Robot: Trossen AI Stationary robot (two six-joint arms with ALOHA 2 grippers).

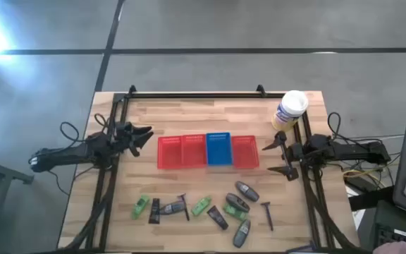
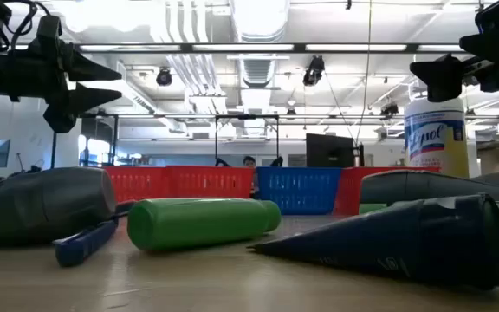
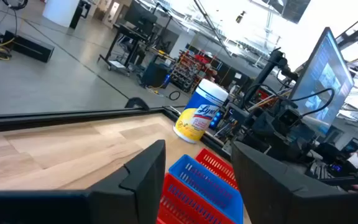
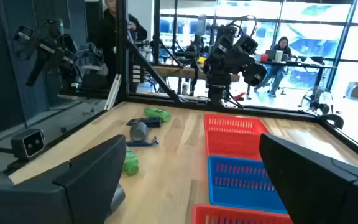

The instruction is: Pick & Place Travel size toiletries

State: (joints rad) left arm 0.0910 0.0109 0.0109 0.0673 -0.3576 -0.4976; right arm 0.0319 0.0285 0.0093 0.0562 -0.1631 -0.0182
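Note:
The toiletries lie loose on the table near its front edge: green tubes [image 1: 141, 206] [image 1: 201, 206], grey oval bottles [image 1: 247, 190] [image 1: 241, 233], small black tubes [image 1: 155, 210] [image 1: 217, 217] and a thin dark razor [image 1: 267, 214]. In the low view a green tube [image 2: 202, 223] lies on its side. My left gripper [image 1: 145, 136] is open and empty, above the table left of the baskets. My right gripper [image 1: 276, 156] is open and empty, right of the baskets.
A row of mesh baskets, red, red, blue [image 1: 218, 149] and red [image 1: 244, 152], stands mid-table. A large white canister with a blue label [image 1: 290, 110] stands at the far right corner. A dark frame rail [image 1: 196, 94] runs along the table's far edge.

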